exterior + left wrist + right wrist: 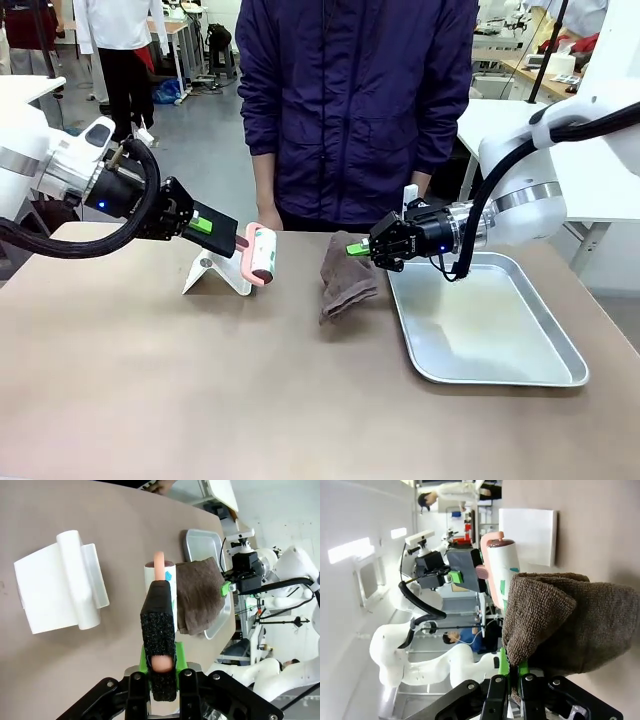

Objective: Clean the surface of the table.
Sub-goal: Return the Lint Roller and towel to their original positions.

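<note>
The table (200, 400) has a matte taupe top. My left gripper (225, 232) hovers over its far left part, shut on the pink handle of a lint roller (260, 253); in the left wrist view the roller (161, 575) points away past the black pad on one finger. My right gripper (358, 248) is shut on the top edge of a brown cloth (345, 282), which hangs down above the table beside the tray. The cloth (565, 625) drapes from the green pads in the right wrist view.
A shiny metal tray (560, 365) lies at the right with nothing in it. A white folded roller stand (215, 275) stands under the left gripper. A person in a dark jacket (355, 100) stands at the far edge, hands at their sides.
</note>
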`<state>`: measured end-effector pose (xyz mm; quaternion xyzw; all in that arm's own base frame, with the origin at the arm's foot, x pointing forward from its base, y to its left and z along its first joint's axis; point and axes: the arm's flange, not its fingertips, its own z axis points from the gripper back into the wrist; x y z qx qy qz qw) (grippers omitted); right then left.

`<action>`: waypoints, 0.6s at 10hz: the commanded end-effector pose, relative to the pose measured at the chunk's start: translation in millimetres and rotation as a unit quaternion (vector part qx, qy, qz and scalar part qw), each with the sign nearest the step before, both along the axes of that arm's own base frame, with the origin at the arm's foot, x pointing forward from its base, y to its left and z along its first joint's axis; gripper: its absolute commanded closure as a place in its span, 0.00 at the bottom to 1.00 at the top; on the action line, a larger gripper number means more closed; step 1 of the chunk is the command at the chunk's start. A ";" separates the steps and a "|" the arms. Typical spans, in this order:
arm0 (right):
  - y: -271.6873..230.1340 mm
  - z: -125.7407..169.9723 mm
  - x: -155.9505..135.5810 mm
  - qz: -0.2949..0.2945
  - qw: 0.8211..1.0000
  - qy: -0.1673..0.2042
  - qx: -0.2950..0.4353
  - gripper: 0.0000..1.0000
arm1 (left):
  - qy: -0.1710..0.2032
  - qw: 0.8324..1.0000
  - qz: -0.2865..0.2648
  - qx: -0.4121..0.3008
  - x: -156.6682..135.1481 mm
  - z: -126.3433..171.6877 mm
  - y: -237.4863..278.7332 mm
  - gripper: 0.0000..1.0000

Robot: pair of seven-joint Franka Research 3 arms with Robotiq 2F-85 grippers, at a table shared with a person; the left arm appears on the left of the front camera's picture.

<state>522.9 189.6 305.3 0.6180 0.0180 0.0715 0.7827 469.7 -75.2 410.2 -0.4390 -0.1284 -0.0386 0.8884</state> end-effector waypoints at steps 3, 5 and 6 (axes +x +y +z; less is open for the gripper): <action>3.9 0.2 -1.5 0.006 1.000 -0.009 0.009 0.93 | -0.011 1.000 -0.010 0.008 -9.7 9.8 -2.2 0.78; 16.9 4.0 4.6 0.002 0.998 -0.007 -0.062 0.93 | 0.004 0.999 -0.012 0.031 2.9 13.8 -6.9 0.78; 24.0 8.8 7.0 -0.010 0.995 -0.005 -0.100 0.93 | 0.025 0.996 -0.002 0.082 11.6 24.8 -11.3 0.78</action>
